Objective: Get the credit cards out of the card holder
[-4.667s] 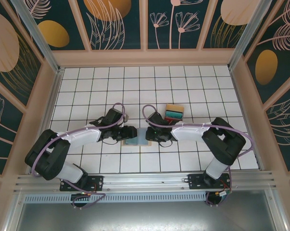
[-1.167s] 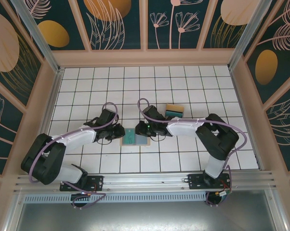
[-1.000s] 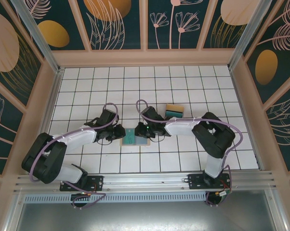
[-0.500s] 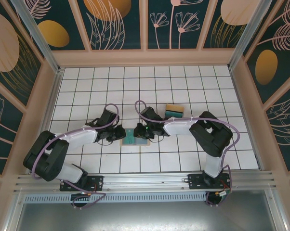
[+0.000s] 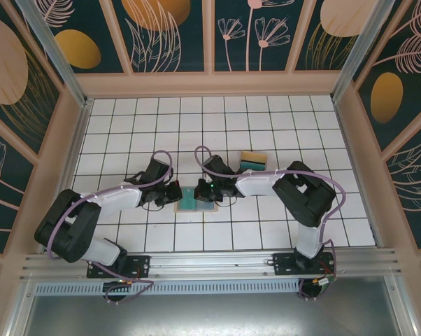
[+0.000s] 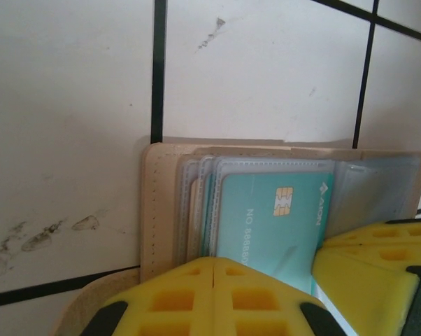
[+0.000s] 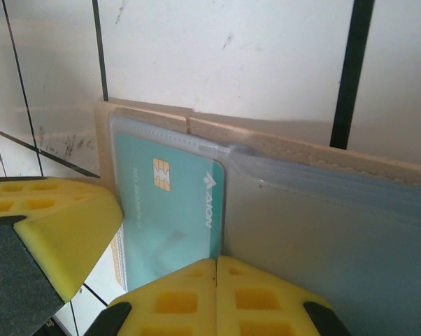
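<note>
White tiled surface (image 5: 126, 133) carries the open card holder (image 6: 158, 210), with a teal credit card (image 6: 273, 224) still in its clear sleeve. Within the last second the left end effector (image 6: 215, 269) and right end effector (image 7: 216, 269) both closed fully at the holder's edges, gripping nothing visible, so this card remains to pull.

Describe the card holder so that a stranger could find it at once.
On the white tiled table, look where the left gripper and right gripper meet. The card holder lies flat and open between them. Unlike the stack of loose cards farther back, it has a tan rim and a teal card under clear plastic.
</note>
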`<state>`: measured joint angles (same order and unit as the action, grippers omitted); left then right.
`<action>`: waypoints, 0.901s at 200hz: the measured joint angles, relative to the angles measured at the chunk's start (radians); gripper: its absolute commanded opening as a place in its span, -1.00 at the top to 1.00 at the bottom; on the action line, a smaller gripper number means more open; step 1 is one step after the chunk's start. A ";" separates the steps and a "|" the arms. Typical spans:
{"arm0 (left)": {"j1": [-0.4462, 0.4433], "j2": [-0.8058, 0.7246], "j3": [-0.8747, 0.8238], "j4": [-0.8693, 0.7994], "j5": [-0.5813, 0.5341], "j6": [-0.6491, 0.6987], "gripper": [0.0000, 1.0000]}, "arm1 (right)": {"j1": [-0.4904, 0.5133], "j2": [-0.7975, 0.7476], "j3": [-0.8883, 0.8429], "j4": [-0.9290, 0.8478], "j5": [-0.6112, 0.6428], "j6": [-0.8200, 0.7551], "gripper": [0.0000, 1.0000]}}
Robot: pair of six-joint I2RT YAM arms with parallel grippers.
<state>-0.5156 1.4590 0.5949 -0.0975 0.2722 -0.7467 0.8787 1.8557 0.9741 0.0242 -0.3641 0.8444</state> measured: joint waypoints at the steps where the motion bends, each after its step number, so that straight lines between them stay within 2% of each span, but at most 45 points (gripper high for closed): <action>1: 0.000 0.000 0.000 0.000 0.000 -0.001 1.00 | 0.000 0.000 0.000 0.000 0.000 0.000 1.00; 140: 0.000 0.023 0.023 -0.008 -0.019 -0.002 1.00 | -0.023 -0.058 -0.065 -0.009 0.015 -0.004 1.00; 150: 0.000 0.021 0.023 -0.008 -0.019 -0.002 1.00 | -0.023 -0.058 -0.064 -0.009 0.015 -0.007 0.88; 171: 0.000 0.015 0.023 -0.013 -0.021 -0.002 1.00 | -0.021 -0.058 -0.051 -0.018 0.015 -0.011 0.82; 180: 0.000 0.010 0.023 -0.021 -0.026 -0.002 0.93 | -0.019 -0.058 -0.041 -0.022 0.015 -0.013 0.81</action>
<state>-0.5159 1.4685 0.6178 -0.1181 0.2462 -0.7490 0.8593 1.7973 0.9333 0.0025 -0.3492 0.8310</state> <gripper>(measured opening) 0.060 0.087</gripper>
